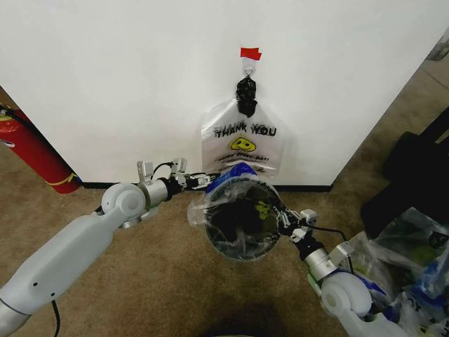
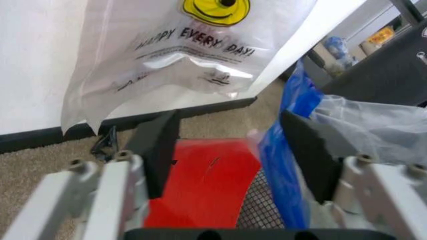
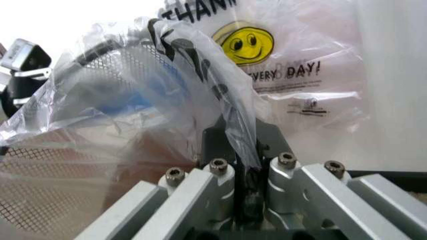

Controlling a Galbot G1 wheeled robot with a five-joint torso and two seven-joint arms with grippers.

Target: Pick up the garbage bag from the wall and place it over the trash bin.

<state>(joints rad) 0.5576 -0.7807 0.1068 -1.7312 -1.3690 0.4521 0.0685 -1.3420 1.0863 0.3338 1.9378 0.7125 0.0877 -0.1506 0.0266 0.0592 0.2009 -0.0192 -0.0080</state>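
Right pincer (image 3: 245,172) clamped on garbage bag (image 1: 238,193) at trash bin (image 1: 242,228) rim; left pincer (image 2: 230,150) wide, blue handle beside one finger.

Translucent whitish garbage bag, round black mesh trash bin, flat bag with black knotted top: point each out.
translucent whitish garbage bag (image 1: 242,184), head view, film draped over bin rim.
round black mesh trash bin (image 1: 233,226), head view, dark interior.
flat bag with black knotted top (image 1: 245,140), head view, printed front.

I count two smiley bags — the garbage bag (image 1: 235,210) on one trash bin (image 1: 238,242), one hanging bag (image 1: 243,144) — plus one fire extinguisher (image 1: 31,151).
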